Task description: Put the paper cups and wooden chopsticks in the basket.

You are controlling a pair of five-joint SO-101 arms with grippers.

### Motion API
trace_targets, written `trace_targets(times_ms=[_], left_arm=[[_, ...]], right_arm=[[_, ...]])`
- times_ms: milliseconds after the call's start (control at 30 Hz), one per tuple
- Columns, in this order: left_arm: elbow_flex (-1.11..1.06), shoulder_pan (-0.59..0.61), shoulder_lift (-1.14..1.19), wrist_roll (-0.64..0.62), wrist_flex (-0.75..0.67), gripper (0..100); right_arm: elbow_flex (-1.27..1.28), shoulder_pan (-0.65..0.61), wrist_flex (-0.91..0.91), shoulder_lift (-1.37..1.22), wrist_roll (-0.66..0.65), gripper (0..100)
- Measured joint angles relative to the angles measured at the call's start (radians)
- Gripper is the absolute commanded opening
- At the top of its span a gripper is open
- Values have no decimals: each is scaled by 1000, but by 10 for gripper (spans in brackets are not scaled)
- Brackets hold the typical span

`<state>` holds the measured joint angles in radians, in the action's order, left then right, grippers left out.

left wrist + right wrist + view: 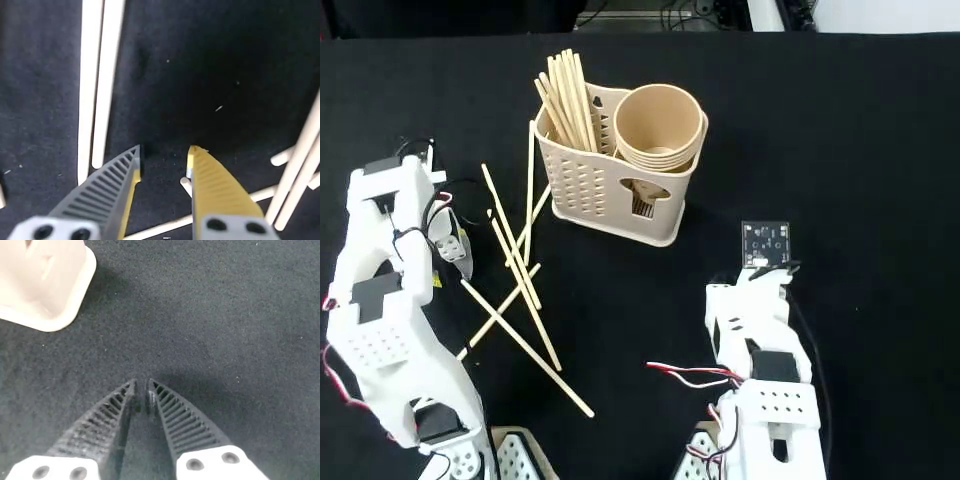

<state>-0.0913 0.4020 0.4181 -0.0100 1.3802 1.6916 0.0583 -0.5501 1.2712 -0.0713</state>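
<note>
- Pointing down at the black worktop [860,150], the left tool [165,150] is holding its grey and yellow fingers spread, with nothing between them. Loose wooden chopsticks [97,85] are lying on the cloth to either side of it.
- The right tool [141,386] is facing bare cloth with its fingers pressed almost together. It is gripping nothing and sitting near a corner of the basket [40,285].
- Several of the loose wooden chopsticks are lying crossed over one another on the worktop, between the left arm and the basket.
- Farther back, the basket is standing upright. It is carrying a stack of paper cups [660,125] in one compartment, and a bundle of chopsticks [570,95] is leaning in the other.
</note>
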Motion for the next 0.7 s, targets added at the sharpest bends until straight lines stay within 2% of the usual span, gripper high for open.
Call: trace_targets(times_ms=[133, 267, 500, 700], left_arm=[[-38, 0, -9, -40, -41, 148], [-41, -2, -11, -86, -44, 23], [-35, -23, -18, -121, -55, 30], [-34, -49, -117, -149, -46, 30]], right_arm=[[0, 0, 0, 0, 0, 41], [0, 0, 0, 0, 0, 41], [0, 0, 0, 0, 0, 41], [0, 0, 0, 0, 0, 41]])
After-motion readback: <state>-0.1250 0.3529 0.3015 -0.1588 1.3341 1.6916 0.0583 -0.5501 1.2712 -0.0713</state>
